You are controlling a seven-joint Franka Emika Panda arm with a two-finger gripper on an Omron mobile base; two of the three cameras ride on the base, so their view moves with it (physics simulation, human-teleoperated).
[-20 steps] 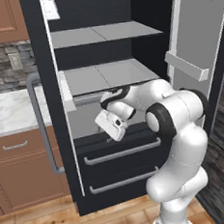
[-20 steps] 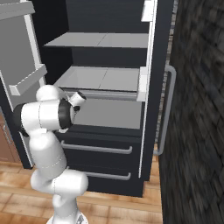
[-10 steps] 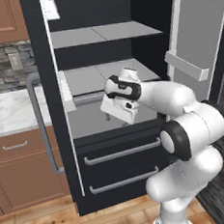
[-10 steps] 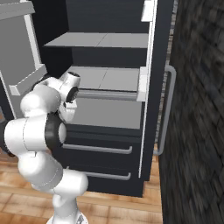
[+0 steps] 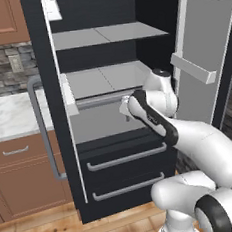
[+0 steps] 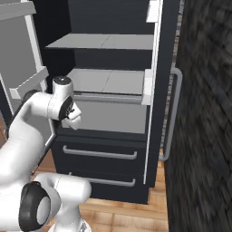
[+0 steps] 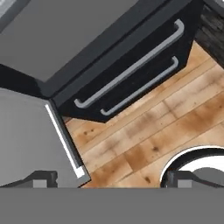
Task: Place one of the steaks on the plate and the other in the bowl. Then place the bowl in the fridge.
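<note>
The fridge (image 5: 104,79) stands open, with bare grey shelves and two black drawers (image 7: 135,75) below. My gripper (image 5: 126,113) hangs in front of the lower shelf, just above the drawers, and points down. From the right it appears as the gripper (image 6: 72,122) by the left door. In the hand view the gripper (image 7: 111,179) is open with nothing between its fingertips, over the wooden floor. The steaks, the plate and the bowl are out of view.
The fridge's left door (image 5: 50,94) with its grey handle and the right door (image 5: 202,54) are swung wide. A marble counter (image 5: 7,116) over wooden cabinets (image 5: 22,167) lies to the left. A dark stone wall (image 6: 204,113) closes the right side.
The arm's elbow has swung down and back, away from the fridge. The hand rose a little from the lower shelf's front and turned downward. The jaws stayed open.
</note>
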